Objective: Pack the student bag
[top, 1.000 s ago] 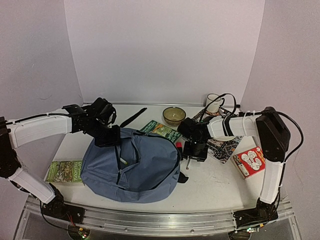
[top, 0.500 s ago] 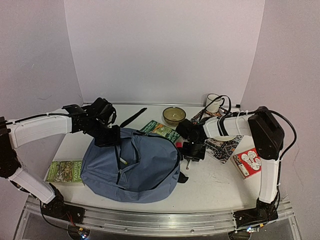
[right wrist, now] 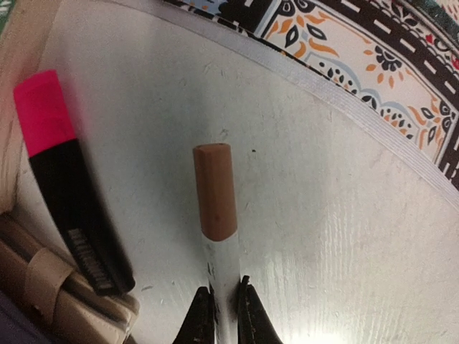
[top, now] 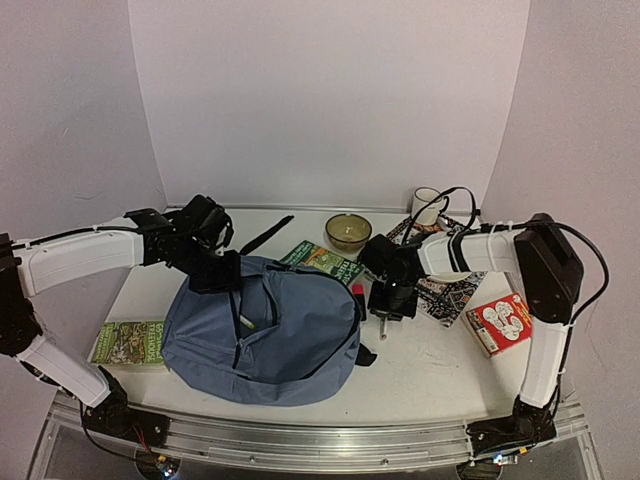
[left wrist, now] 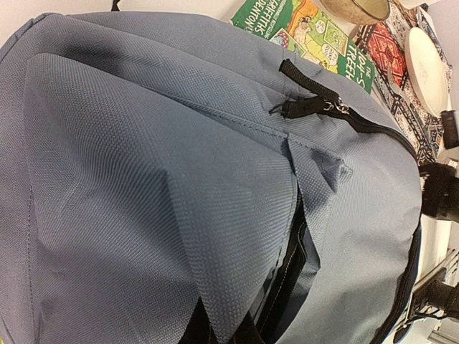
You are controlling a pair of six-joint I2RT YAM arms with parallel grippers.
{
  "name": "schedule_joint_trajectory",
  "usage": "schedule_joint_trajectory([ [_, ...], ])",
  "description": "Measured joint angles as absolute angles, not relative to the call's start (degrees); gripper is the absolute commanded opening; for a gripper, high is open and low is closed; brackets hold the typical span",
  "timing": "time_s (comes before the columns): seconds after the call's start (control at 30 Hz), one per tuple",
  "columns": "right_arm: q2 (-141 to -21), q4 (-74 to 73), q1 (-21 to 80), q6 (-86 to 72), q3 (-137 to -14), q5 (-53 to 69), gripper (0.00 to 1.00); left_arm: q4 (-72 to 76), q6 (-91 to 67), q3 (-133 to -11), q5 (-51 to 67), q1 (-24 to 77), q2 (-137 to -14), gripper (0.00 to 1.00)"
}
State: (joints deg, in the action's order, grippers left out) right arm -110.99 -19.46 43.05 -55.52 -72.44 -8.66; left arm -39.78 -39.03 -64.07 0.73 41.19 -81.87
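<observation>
Right tool [right wrist: 224, 288] — tight on brown-capped marker [right wrist: 215, 188]

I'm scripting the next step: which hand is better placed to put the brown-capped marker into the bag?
Right. The right hand grips the brown-capped marker beside the student bag; the left hand is shut on the bag's fabric.

Slate-blue student bag [top: 270, 335], brown-capped white marker [right wrist: 215, 193]
</observation>
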Motion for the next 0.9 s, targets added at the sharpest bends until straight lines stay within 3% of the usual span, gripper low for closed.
schedule_joint_trajectory([
  [0.4, -100.66, -18.73, 46.81, -49.39, -76.34, -8.85, 0.0, -40.25, -39.0, -64.51, 1.41, 41.19, -81.95, 0.0],
  [0.9, -106.61, -2.95, 58.79, -46.06, -85.61, 2.69, 0.0, -40.23, -39.01, -64.82, 3.35, 41.06, -82.0, 0.0],
])
